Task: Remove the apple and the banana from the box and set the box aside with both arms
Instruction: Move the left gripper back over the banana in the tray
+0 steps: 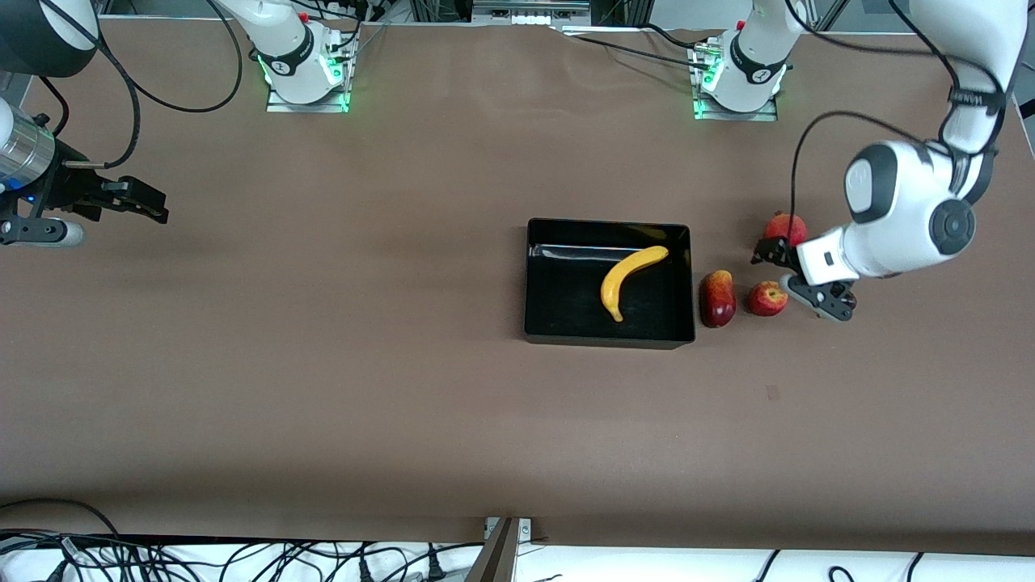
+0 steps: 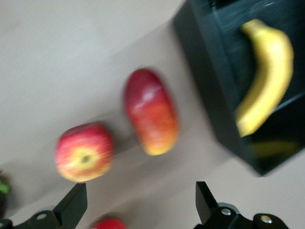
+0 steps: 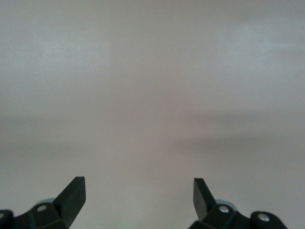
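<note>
The black box [image 1: 530, 279] stands mid-table and holds the yellow banana [image 1: 631, 277]. The small red-yellow apple [image 1: 766, 298] lies on the table toward the left arm's end, beside a mango [image 1: 717, 297]. My left gripper [image 1: 775, 269] is open and empty, low over the table between the apple and a pomegranate [image 1: 786, 228]. In the left wrist view my left gripper [image 2: 140, 202] is open, with the apple [image 2: 84, 151], the mango [image 2: 151, 111], the box [image 2: 205, 90] and the banana [image 2: 267, 90] ahead of it. My right gripper [image 1: 154, 204] waits open and empty at the right arm's end; it [image 3: 139, 195] sees only bare table.
The mango lies between the box and the apple. The pomegranate lies farther from the front camera than the apple and shows at the edge of the left wrist view [image 2: 109, 224]. Both arm bases [image 1: 307, 65] stand along the table's back edge.
</note>
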`<action>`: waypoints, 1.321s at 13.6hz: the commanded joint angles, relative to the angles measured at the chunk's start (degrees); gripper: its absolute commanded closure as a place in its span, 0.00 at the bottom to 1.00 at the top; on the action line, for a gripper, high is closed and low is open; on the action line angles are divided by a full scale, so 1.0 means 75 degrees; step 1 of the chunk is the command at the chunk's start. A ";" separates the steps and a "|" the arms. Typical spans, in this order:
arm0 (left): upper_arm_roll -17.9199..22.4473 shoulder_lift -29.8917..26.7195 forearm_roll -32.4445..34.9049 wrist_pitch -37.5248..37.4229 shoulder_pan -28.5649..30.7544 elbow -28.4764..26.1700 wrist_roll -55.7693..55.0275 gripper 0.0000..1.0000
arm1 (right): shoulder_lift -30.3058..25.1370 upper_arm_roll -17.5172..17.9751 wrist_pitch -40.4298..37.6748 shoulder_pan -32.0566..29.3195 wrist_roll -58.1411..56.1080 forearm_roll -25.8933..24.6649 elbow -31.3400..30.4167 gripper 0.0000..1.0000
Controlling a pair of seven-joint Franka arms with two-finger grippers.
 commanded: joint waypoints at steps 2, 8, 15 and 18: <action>-0.0386 -0.0577 -0.0217 0.0029 -0.1310 -0.0146 -0.2335 0.00 | -0.0114 0.0034 -0.0022 -0.0016 0.0066 -0.0016 -0.0029 0.00; -0.0412 0.0546 0.0424 0.2149 -0.2824 -0.0181 -0.3866 0.00 | -0.0114 0.0034 -0.0034 -0.0016 0.0066 -0.0005 -0.0029 0.00; -0.0341 0.1285 0.1599 0.2747 -0.2930 -0.0321 -0.3890 0.00 | -0.0115 0.0034 -0.0046 -0.0016 0.0066 -0.0016 -0.0029 0.00; -0.0201 0.1625 0.1600 0.3147 -0.3023 -0.0450 -0.3890 0.00 | -0.0114 0.0034 -0.0058 -0.0016 0.0066 -0.0016 -0.0029 0.00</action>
